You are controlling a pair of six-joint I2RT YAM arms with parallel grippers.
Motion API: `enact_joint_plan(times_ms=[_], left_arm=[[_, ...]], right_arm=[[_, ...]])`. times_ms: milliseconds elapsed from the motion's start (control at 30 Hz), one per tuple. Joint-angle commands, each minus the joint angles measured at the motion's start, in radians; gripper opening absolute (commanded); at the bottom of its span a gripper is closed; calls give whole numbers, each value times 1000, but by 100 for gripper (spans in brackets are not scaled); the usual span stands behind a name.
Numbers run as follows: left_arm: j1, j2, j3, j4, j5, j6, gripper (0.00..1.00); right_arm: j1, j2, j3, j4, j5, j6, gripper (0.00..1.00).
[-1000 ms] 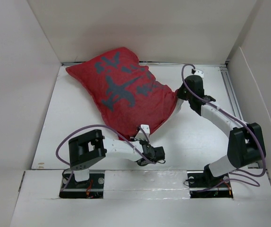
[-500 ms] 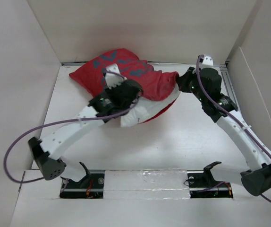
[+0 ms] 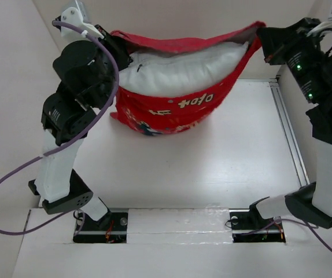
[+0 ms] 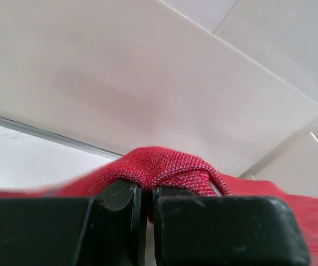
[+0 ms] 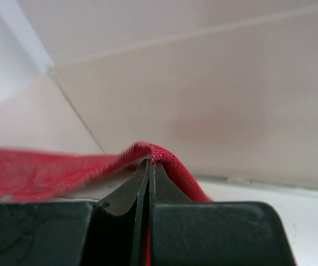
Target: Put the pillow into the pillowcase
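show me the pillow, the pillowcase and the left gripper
pillow (image 3: 183, 74): top external view, white bulge showing in the open mouth
pillowcase (image 3: 172, 113): top external view, printed red face hanging below the pillow
left gripper (image 4: 146, 191): left wrist view, between its fingertips, shut on the red hem

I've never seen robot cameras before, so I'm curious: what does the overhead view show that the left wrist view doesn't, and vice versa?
Overhead only: the white pillow sitting in the open pillowcase, slung between the left claw and right claw. Left wrist only: the left claw's fingers close up, pinched shut on a red fold. Both: the red pillowcase and the pale back wall.
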Motion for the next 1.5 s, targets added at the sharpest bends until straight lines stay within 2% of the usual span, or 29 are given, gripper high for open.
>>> enact_joint_plan(times_ms=[0, 67, 100, 133, 200, 267, 333, 367, 400, 467, 633, 667, 733, 767, 800, 833, 867, 933, 1000, 1033, 1067, 1100, 1167, 1233, 1267, 1300, 1400, 1467], left_arm=[[-6, -73, -54, 155, -49, 99, 0], [-6, -102, -64, 184, -103, 99, 0], [-6, -116, -74, 207, -112, 99, 0], [-6, -131, -90, 243, -112, 121, 0], [-6, -157, -101, 320, -122, 160, 0], [-6, -169, -79, 354, -122, 207, 0], [-6, -130, -33, 327, -91, 242, 0], [-6, -113, -1, 314, -74, 242, 0], [-6, -72, 8, 298, -63, 242, 0], [-6, -27, 8, 247, -51, 242, 0], [3, 120, 19, 115, -63, 210, 0], [47, 131, 1, 74, 26, 182, 0], [223, 144, -71, 18, 323, 43, 0], [386, 116, -149, 35, 458, -26, 0], [423, 78, -304, 153, 580, -26, 0], [423, 78, -367, 155, 581, -26, 0], [423, 50, -414, 191, 581, -8, 0], [449, 50, -432, 236, 645, 3, 0], [537, 137, -340, 213, 772, -19, 0], [568, 178, -271, 169, 914, -43, 0], [592, 220, -117, 149, 973, -43, 0], [607, 292, -37, 126, 1013, -58, 0], [618, 314, 74, 121, 1116, -59, 0], [618, 218, -35, 222, 1190, -80, 0], [644, 131, -202, 459, 1280, -129, 0], [644, 130, -249, 461, 1281, -169, 0], [717, 84, -243, 550, 1313, -267, 0], [730, 40, -267, 601, 1244, -336, 0]], right_arm=[[-27, 66, 178, -77, -49, -22, 0], [-18, -36, 94, 8, -36, 6, 0], [-18, -85, 35, 139, -25, 19, 0], [-9, -131, -72, 198, -8, 31, 0], [-9, -219, -124, 274, 6, 51, 0], [1, -219, -104, 274, 50, 51, 0], [1, -166, -67, 186, 102, 39, 0], [1, -120, 19, 132, 113, 39, 0], [1, -7, 69, 77, 122, 24, 0], [-9, 84, 126, -25, 151, 11, 0], [-94, 138, 16, -19, 196, 49, 0], [-114, 149, 16, -57, 208, 60, 0], [-137, 108, -65, -57, 273, 77, 0], [-137, 74, -116, -43, 287, 88, 0], [-150, -16, -244, 86, 246, 88, 0], [-150, -17, -300, 87, 223, 88, 0], [-150, -99, -343, 125, 212, 88, 0], [-168, -135, -371, 167, 202, 88, 0], [-186, -80, -311, 124, 178, 59, 0], [-209, -39, -275, 65, 106, 50, 0], [-210, 7, -195, 32, 74, 41, 0], [-210, 90, -163, 3, 42, 16, 0], [-200, 114, -145, -2, -30, 16, 0], [-200, 69, -214, 77, -89, 25, 0], [-200, 60, -184, 108, -106, 34, 0], [-200, 60, -131, 109, -121, 34, 0], [-249, 111, 38, 56, -187, 62, 0], [-272, 57, 24, 117, -161, 150, 0]])
